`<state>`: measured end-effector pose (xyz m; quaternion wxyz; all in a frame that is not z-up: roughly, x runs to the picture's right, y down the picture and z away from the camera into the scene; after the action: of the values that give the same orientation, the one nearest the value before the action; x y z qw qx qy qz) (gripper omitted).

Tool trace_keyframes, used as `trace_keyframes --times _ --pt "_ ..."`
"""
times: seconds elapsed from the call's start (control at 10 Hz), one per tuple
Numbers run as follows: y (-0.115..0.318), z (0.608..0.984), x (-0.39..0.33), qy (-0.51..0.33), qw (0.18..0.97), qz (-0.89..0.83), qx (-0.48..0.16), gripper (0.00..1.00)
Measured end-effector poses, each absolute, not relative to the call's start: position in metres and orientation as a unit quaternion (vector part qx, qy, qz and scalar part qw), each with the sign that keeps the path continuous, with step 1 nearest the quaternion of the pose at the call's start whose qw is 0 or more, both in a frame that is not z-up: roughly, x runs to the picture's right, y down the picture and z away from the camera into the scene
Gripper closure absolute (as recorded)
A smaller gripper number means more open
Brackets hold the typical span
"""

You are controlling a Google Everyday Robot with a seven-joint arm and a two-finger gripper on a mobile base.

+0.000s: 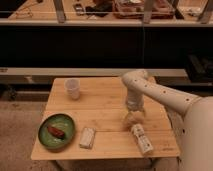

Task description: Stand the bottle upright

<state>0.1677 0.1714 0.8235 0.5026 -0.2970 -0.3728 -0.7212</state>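
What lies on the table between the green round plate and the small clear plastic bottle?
In the camera view, a flat pale rectangular packet lies between them. The gripper hangs just behind the small clear plastic bottle.
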Motion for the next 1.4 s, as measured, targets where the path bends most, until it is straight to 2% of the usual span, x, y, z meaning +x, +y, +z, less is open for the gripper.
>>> trace_keyframes --times 0.6,0.8,1.0,1.2,1.4 --pt "0.193 0.841 0.167 -0.37 0.495 -0.728 -0.296 0.22" --pt "0.195 0.845 0.167 -0.367 0.494 -0.731 -0.295 0.38" --pt "0.198 0.847 0.163 -0.368 0.491 -0.733 -0.293 0.6" --pt "0.199 0.847 0.161 -0.369 0.487 -0.736 -0.292 0.76" --pt "0.193 0.845 0.156 -0.369 0.485 -0.74 -0.285 0.98"
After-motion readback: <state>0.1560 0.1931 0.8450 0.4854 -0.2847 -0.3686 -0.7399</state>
